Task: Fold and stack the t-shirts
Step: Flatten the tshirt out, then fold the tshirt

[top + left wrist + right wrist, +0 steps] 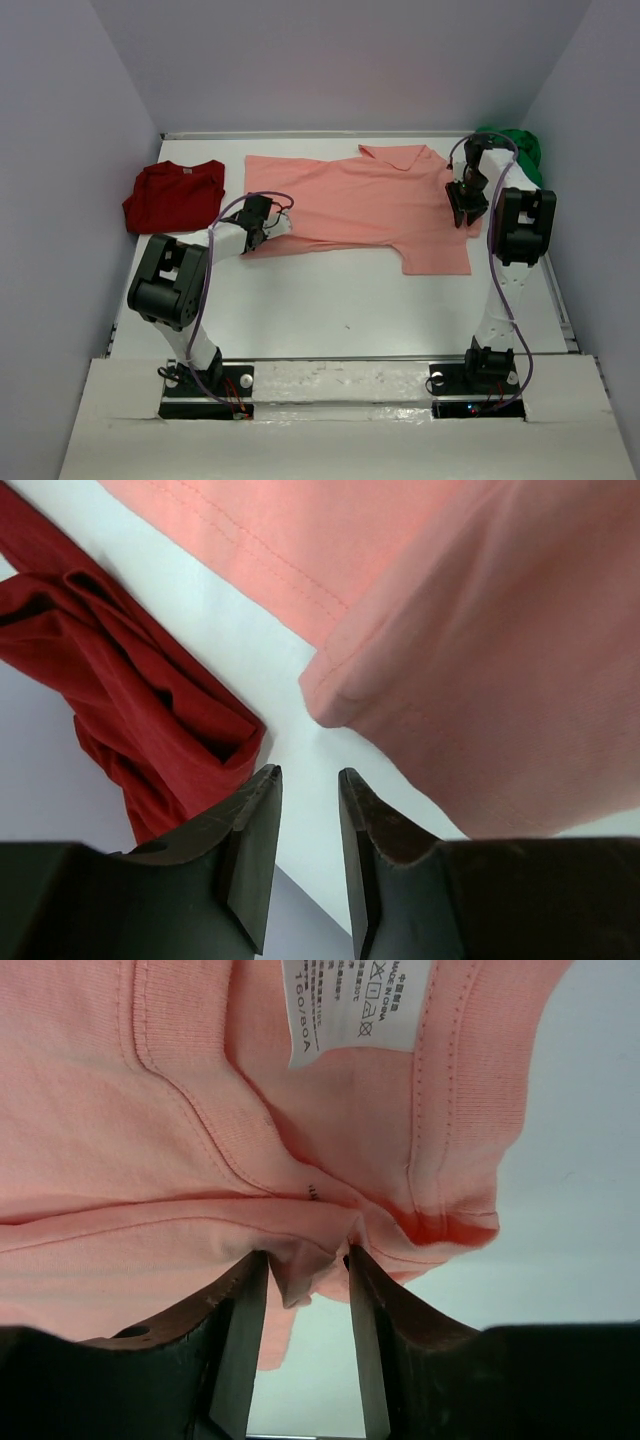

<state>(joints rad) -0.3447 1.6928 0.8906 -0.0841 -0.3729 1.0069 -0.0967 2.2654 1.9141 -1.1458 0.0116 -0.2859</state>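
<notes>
The salmon-pink shirt lies flat mid-table, with bare table at 6 o'clock. The dark red shirt sits at 10, the green shirt at 2. The right claw is open at the pink shirt's edge. The left claw, a little spread, holds nothing.

The left arm reaches forward and inward, and the left gripper is empty with its jaws slightly parted. The right arm bends back on itself, and the right gripper has its jaws parted around a fold of the salmon-pink t-shirt.
</notes>
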